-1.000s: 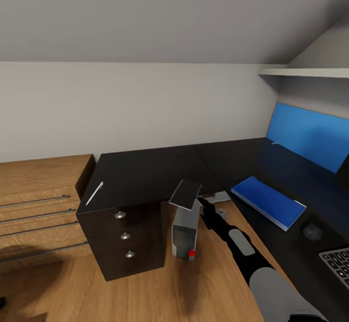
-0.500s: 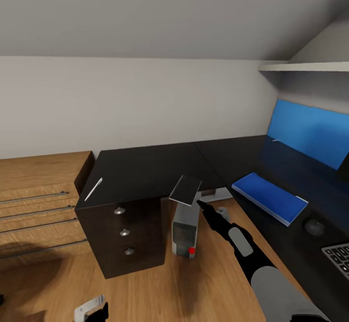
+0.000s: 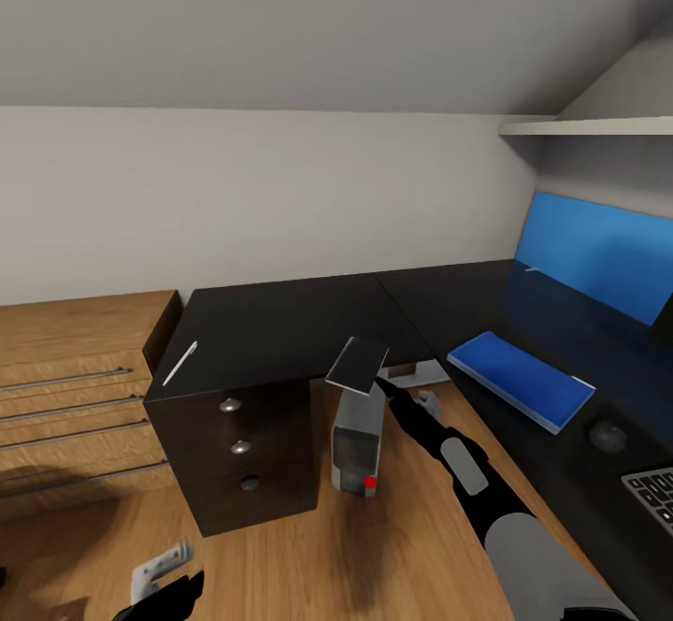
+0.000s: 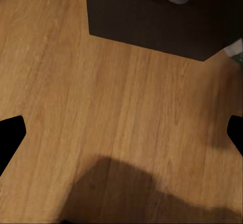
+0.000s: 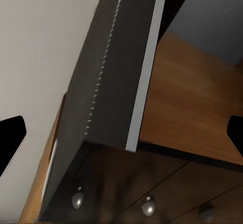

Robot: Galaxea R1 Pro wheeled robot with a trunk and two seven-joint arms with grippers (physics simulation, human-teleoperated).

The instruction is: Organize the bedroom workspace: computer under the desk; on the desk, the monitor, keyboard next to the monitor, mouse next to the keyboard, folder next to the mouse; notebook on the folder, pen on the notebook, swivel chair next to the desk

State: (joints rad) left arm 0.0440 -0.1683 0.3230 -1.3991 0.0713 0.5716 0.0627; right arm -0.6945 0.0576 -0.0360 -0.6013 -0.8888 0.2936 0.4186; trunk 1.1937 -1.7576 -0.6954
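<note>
The dark notebook (image 3: 357,364) with a pale edge sits tilted just over the silver-grey computer (image 3: 356,441), at the black desk's (image 3: 280,326) front edge. My right gripper (image 3: 384,386) is at the notebook's lower corner. In the right wrist view the notebook (image 5: 114,67) lies between wide-apart fingertips (image 5: 11,138), so the gripper is open. The white pen (image 3: 180,364) lies above the drawers. The blue folder (image 3: 520,380), mouse (image 3: 608,434) and keyboard (image 3: 654,495) are on the desk's right wing. My left gripper (image 3: 164,579) hangs open, low over the floor. The swivel chair is out of view.
A light wooden drawer unit (image 3: 75,387) stands left of the desk. The desk's dark drawers (image 3: 241,448) with round knobs flank the computer. A blue back panel (image 3: 598,256) and a white shelf (image 3: 589,125) are at the right. Wooden floor (image 4: 116,117) lies under my left gripper.
The head view has shifted slightly. My left gripper has come up into the bottom left of that view. The notebook and computer keep their places.
</note>
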